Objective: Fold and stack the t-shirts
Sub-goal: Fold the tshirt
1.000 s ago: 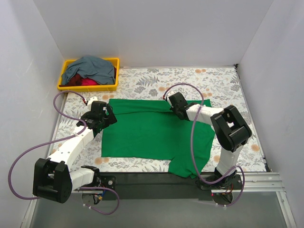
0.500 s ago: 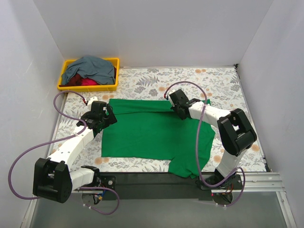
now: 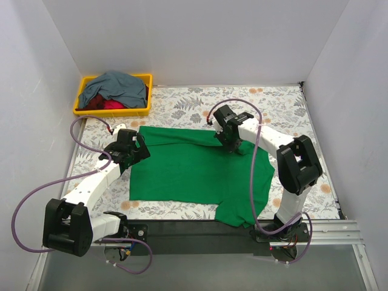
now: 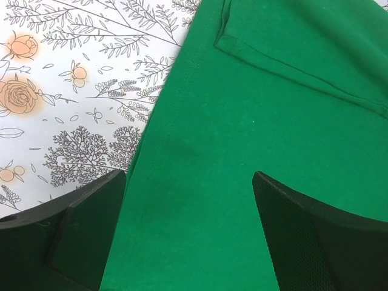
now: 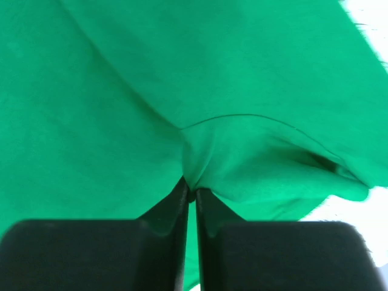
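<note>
The bright green t-shirt [image 3: 194, 170] lies spread on the floral table, its top part folded down in a band. My right gripper [image 3: 229, 143] is shut on a pinch of the green cloth [image 5: 200, 163] at the shirt's upper right, and a fold bunches at its fingertips. My left gripper [image 3: 137, 151] is open and hovers low over the shirt's left edge [image 4: 163, 139], with one finger over the table and one over the cloth. The slate grey-blue t-shirt [image 3: 115, 86] and the red t-shirt [image 3: 109, 103] lie crumpled in the yellow bin.
The yellow bin [image 3: 143, 111] stands at the table's back left corner. White walls close in the table on three sides. A green sleeve hangs over the near table edge [image 3: 233, 215]. Purple cables loop from both arms.
My right gripper has moved a little upward with the pinched green cloth, and its arm has stretched out further. The left arm has hardly moved.
</note>
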Robot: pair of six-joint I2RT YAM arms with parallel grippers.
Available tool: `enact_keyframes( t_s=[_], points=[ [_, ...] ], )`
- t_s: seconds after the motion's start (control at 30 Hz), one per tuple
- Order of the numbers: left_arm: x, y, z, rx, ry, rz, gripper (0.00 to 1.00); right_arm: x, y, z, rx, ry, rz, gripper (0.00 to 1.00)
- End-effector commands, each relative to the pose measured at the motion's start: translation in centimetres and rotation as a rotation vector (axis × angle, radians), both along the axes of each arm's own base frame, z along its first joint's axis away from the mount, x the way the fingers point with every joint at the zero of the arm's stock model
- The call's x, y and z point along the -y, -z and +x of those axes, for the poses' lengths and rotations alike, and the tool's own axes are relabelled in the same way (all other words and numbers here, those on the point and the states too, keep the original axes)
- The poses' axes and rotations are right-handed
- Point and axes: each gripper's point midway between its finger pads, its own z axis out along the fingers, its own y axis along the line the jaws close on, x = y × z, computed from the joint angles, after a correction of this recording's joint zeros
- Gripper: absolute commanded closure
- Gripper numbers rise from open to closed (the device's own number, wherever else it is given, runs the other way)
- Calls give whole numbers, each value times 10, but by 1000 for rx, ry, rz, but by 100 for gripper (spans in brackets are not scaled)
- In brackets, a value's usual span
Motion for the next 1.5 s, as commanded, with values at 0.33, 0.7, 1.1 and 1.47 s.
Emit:
enact_keyframes(
  t_s=[0.33,0.7,1.1,1.47],
  points=[
    [47,-13,7,40,158,-188,15,-21,-35,-2,-41,71,261,45],
    [211,-36,14,44,449,-531,14,87,-42,24,165,563,666,65],
    [332,5,32,-34,603,-554,27,121,2,29,97,748,821,66],
    [368,24,41,-57,630,-549,39,122,29,31,32,783,844,71]
  ],
)
